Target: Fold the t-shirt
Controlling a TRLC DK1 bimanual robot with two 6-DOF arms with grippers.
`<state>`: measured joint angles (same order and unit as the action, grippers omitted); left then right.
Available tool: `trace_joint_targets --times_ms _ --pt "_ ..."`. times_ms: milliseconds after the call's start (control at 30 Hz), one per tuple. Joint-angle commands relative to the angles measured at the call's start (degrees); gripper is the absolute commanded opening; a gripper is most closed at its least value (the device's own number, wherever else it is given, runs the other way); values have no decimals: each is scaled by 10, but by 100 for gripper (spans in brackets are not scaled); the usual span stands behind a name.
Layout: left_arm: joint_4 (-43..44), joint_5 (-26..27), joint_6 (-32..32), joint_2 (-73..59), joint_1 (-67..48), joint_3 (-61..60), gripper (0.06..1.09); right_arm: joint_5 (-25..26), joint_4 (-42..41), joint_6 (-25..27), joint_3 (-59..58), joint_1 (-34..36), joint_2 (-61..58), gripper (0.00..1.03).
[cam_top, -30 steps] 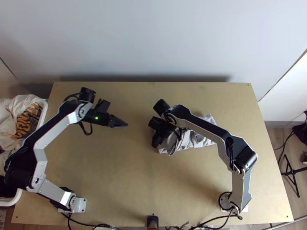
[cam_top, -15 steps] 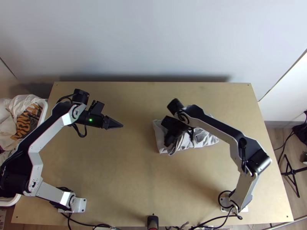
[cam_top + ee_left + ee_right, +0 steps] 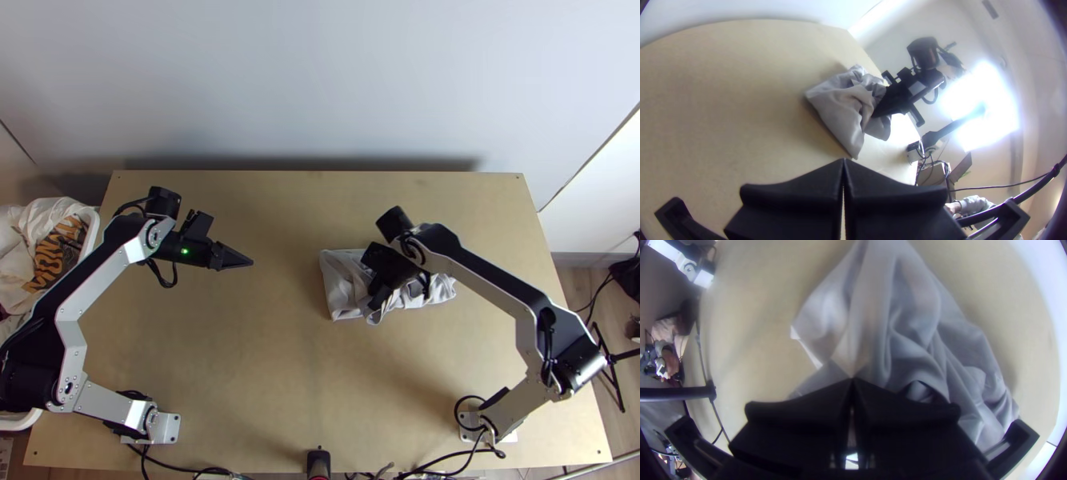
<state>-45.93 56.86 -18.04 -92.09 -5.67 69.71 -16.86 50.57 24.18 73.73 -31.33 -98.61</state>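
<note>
The light grey t-shirt point(image 3: 339, 282) lies bunched right of the table's middle, its left part flatter and its right part crumpled. In the top view my right gripper point(image 3: 373, 304) is low over its near edge. Folds of the t-shirt point(image 3: 911, 315) run up to my right gripper point(image 3: 852, 379), whose fingers are together with cloth pinched at the tips. My left gripper point(image 3: 251, 262) hangs over the left half of the table, away from the cloth. In the left wrist view, my left gripper point(image 3: 843, 161) is shut on nothing, with the t-shirt point(image 3: 835, 104) beyond it.
A white basket point(image 3: 93, 240) of clothes stands against the table's left edge. Bare wood of the table point(image 3: 264, 360) stretches between the arm bases. A pale wall point(image 3: 320, 80) rises behind the far edge, and a black stand point(image 3: 612, 360) is off to the right.
My right gripper has moved right, and the fold of cloth at its tips shifted right with it, uncovering the t-shirt's left part. The left gripper has drawn back slightly left.
</note>
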Motion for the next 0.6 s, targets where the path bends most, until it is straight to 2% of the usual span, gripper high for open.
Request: trace_joint_targets --times_ms 0,200,433,567 --pt "1 0 -3 2 9 -2 9 47 -9 35 -25 33 32 4" --pt "1 1 -6 -2 26 0 9 98 -66 69 -114 92 81 4" --pt "-6 1 -9 -8 13 0 9 98 -151 74 -161 238 111 4" --pt "-11 0 -9 -11 -20 -4 9 98 -183 76 -163 283 111 5"
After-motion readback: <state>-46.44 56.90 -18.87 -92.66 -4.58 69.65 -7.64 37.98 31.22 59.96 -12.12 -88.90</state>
